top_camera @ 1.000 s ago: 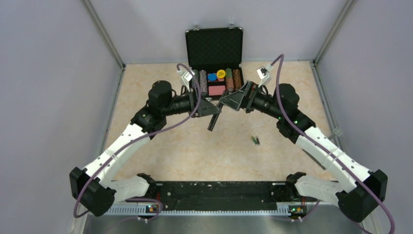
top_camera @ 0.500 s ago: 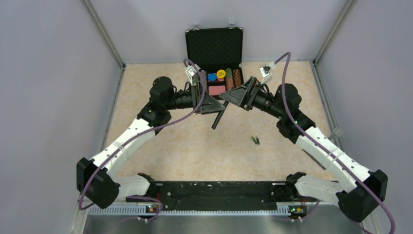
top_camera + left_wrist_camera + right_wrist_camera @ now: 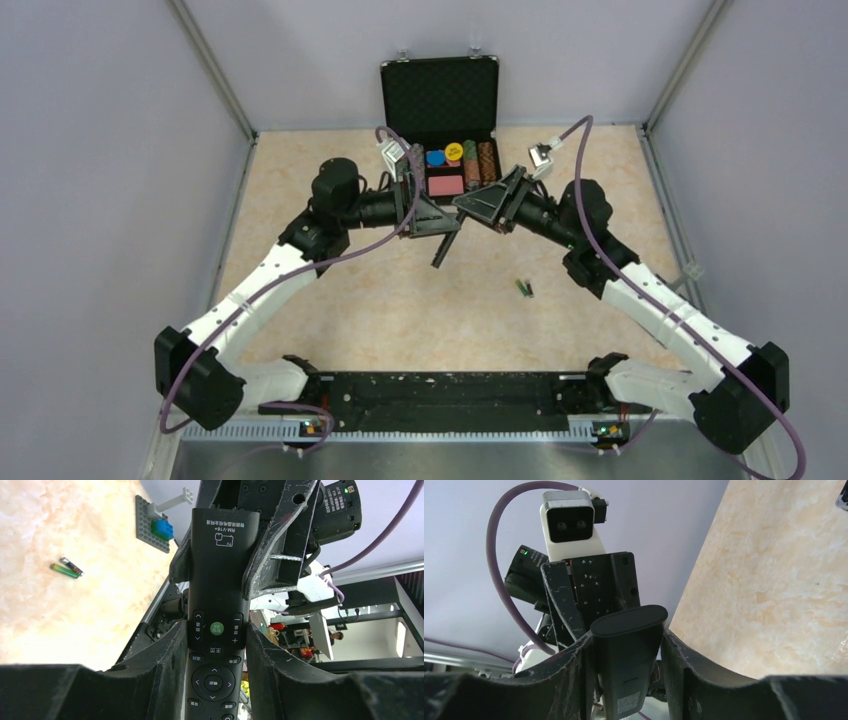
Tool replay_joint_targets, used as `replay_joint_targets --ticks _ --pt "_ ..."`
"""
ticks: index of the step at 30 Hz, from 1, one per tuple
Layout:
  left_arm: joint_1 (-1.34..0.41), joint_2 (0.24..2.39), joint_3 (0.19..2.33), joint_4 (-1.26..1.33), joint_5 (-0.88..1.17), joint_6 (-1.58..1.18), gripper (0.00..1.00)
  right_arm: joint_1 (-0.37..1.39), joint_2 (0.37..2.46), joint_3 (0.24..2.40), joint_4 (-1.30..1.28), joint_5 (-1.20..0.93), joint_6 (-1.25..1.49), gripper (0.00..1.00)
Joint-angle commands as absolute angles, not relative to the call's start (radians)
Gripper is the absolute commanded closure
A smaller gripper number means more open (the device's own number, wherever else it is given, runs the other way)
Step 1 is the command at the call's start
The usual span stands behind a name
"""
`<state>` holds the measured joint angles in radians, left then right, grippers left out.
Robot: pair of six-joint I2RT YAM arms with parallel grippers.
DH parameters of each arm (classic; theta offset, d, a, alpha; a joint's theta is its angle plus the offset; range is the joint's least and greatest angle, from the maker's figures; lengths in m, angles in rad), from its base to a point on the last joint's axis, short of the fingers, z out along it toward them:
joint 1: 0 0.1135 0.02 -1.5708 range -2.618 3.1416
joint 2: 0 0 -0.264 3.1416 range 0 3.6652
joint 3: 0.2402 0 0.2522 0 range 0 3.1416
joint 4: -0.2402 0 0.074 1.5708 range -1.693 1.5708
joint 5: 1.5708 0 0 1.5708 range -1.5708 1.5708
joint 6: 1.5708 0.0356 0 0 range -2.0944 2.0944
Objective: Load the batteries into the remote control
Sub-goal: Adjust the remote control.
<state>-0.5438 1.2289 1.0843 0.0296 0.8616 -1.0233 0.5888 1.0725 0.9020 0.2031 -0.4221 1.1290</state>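
Note:
The black remote control point(image 3: 440, 252) hangs tilted in the air above the middle of the table. My left gripper point(image 3: 447, 228) is shut on it; the left wrist view shows the remote control point(image 3: 215, 580) button face up between the left gripper point(image 3: 215, 635) pads. My right gripper point(image 3: 468, 205) meets it from the right. In the right wrist view the right gripper point(image 3: 625, 632) has both pads against the sides of the remote control's point(image 3: 626, 655) rounded end, its labelled back showing. The batteries point(image 3: 524, 288) lie side by side on the table, and the batteries point(image 3: 66, 568) also show right of the middle.
An open black case point(image 3: 440, 100) with coloured chips stands at the back centre, just behind both grippers. A grey brick plate point(image 3: 152, 527) with a blue brick lies on the table. A black rail point(image 3: 440, 390) runs along the near edge between the arm bases.
The right gripper's jaws have narrowed from wide open onto the remote's upper end. The left arm has shifted and turned slightly, still holding the remote. The batteries have not moved.

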Motion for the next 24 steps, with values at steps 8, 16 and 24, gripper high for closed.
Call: replay_joint_targets --ticks 8,16,24 --pt "-0.548 1.155 1.111 -0.045 0.744 -0.867 0.36 0.604 1.08 0.843 0.233 -0.391 1.31 0.66" --pt "-0.635 1.022 0.993 0.033 0.484 -0.579 0.21 0.604 1.087 0.744 0.172 -0.304 1.588 0.66" --pt "-0.749 0.986 0.927 -0.04 0.275 -0.35 0.22 0.614 1.07 0.721 0.11 -0.241 1.719 0.67"
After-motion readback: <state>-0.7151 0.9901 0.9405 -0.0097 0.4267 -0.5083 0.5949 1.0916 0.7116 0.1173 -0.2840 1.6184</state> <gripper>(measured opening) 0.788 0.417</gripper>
